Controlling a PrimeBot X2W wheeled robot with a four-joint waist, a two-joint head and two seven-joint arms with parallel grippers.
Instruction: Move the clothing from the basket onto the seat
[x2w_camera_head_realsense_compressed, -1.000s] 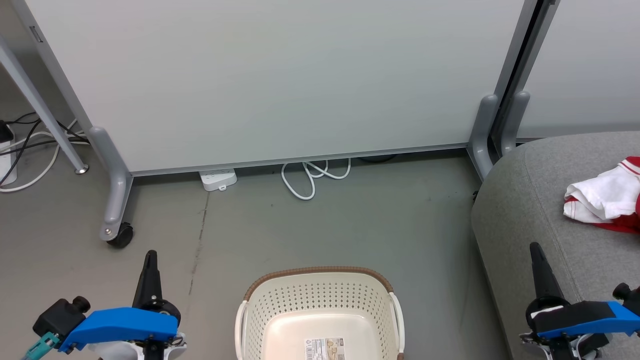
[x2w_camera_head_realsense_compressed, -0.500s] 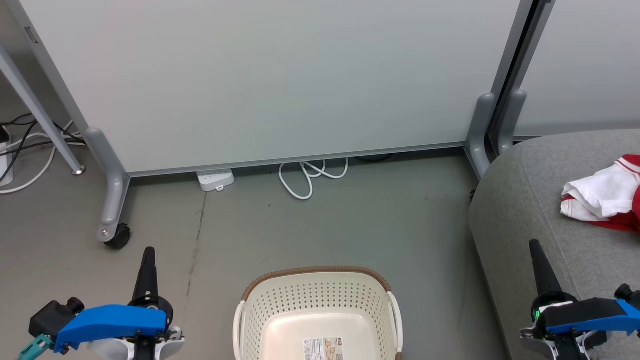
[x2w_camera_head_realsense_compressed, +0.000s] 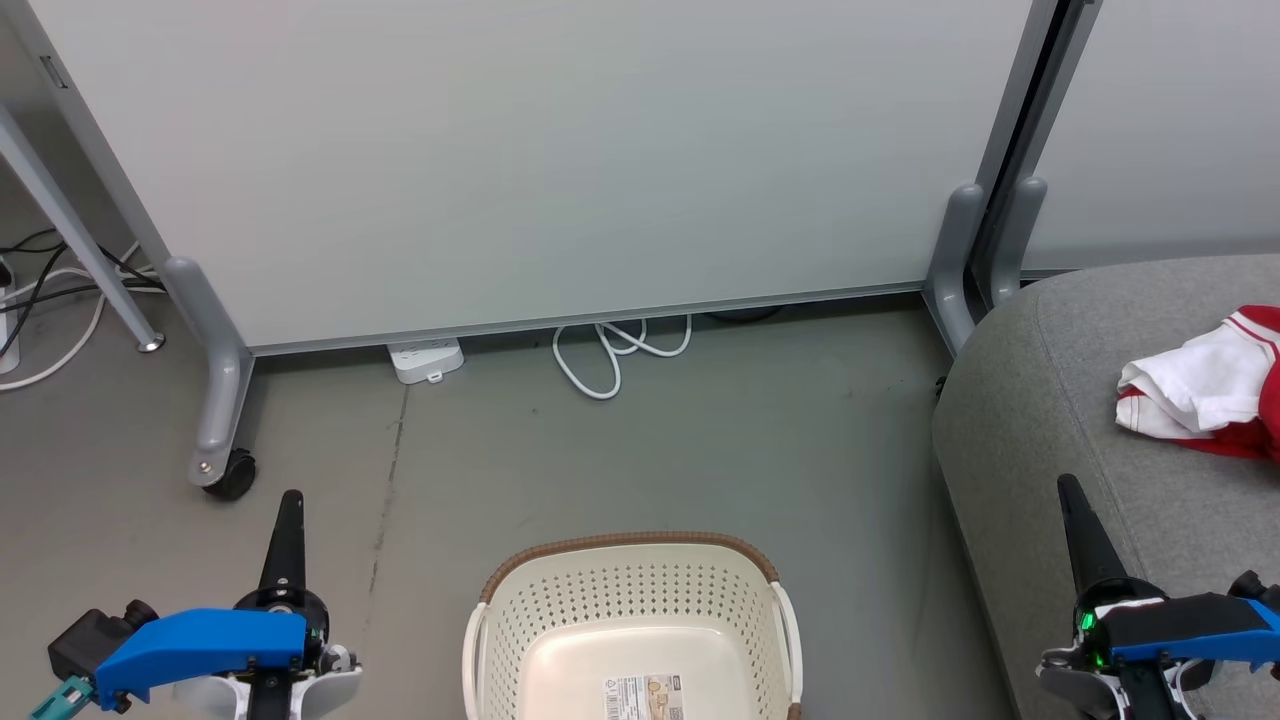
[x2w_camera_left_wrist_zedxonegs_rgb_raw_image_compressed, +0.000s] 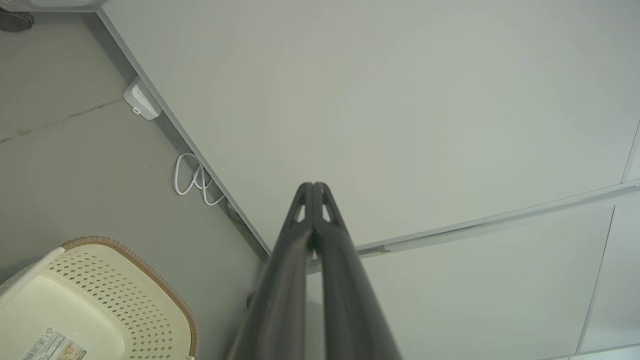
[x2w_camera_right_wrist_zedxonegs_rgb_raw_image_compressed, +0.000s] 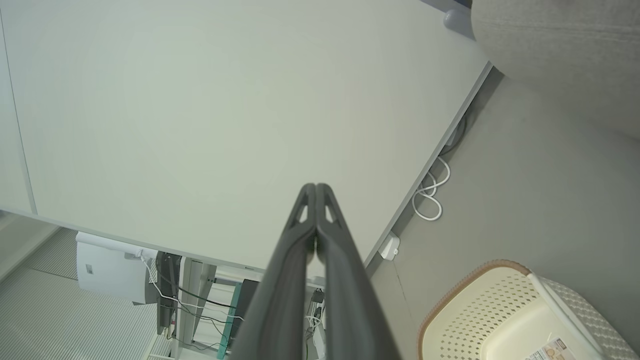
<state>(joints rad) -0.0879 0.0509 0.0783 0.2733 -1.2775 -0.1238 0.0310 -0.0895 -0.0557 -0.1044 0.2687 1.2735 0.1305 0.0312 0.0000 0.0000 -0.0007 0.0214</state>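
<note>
Well, barcode sticker (x2w_camera_head_realsense_compressed: 647, 696) w/ illegible print in basket (x2w_camera_head_realsense_compressed: 630, 546), clothing (x2w_camera_head_realsense_compressed: 1195, 395) on seat (x2w_camera_head_realsense_compressed: 1030, 430)

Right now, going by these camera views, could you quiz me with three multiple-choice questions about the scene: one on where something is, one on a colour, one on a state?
1. Where does the red-and-white jersey lie?
A. Inside the laundry basket
B. On the grey seat
C. On the floor

2. What colour is the basket's woven-look rim?
A. Blue
B. Black
C. Brown

3. How do both arms' jaws stand?
A. Shut, with nothing between them
B. Wide open
C. Clamped on cloth

Answers:
1 B: the head view shows the jersey resting on top of the seat at the right.
2 C: a brown band edges the cream basket.
3 A: each wrist view shows its two dark fingers pressed together, holding nothing.
</note>
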